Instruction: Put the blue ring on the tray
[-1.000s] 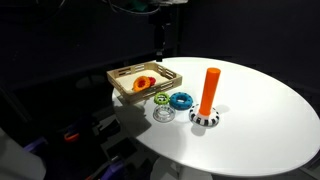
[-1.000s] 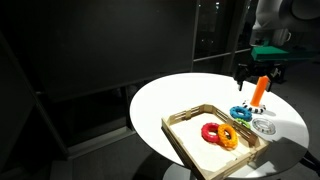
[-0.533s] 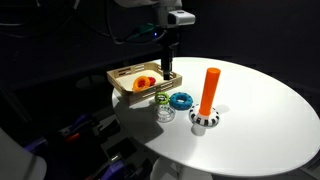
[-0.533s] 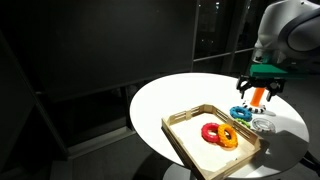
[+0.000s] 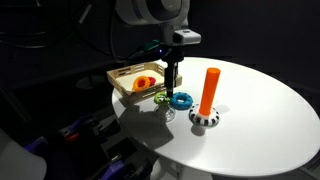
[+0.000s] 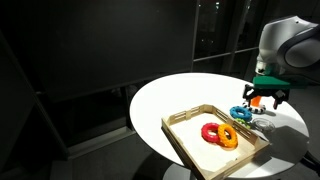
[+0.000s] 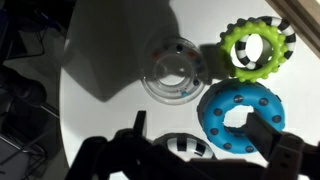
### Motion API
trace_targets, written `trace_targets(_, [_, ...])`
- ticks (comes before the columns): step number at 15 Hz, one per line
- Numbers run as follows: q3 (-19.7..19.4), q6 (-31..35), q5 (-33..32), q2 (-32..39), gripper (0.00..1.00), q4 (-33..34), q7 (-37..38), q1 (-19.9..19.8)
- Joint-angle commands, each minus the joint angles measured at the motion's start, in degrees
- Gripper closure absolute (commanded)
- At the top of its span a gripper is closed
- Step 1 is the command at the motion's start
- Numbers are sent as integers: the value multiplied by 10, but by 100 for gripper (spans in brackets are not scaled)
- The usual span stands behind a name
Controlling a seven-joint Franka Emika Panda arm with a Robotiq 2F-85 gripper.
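My claw hangs low over the white round surface, its fingers spread and gripping nothing, seen in an exterior view right above the blue ring. From the wrist view the blue ring lies flat on the surface, one dark finger crossing its lower right edge while the other finger sits well off to the left. The green ring rests just beside the blue one, and a clear ring lies next to both. The blue ring is outside the tray, near its edge, in both exterior views. Inside the tray lie an orange ring and a red ring, side by side. An orange peg stands upright on a black-and-white base near the rings, on the side away from the tray. The room around the surface is dark.
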Motion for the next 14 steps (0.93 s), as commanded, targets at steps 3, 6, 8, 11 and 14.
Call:
trace_targets(3, [-8, -1, 2, 5, 0, 1, -1, 4])
trace_targets(6, [-9, -2, 3, 7, 0, 4, 1, 4])
trace_targets(8, [-12, 4, 2, 12, 0, 8, -1, 2])
trace_targets(11, [-17, 18, -8, 22, 0, 16, 2, 3])
trace_targets(14, [-23, 40, -11, 40, 0, 23, 3, 5])
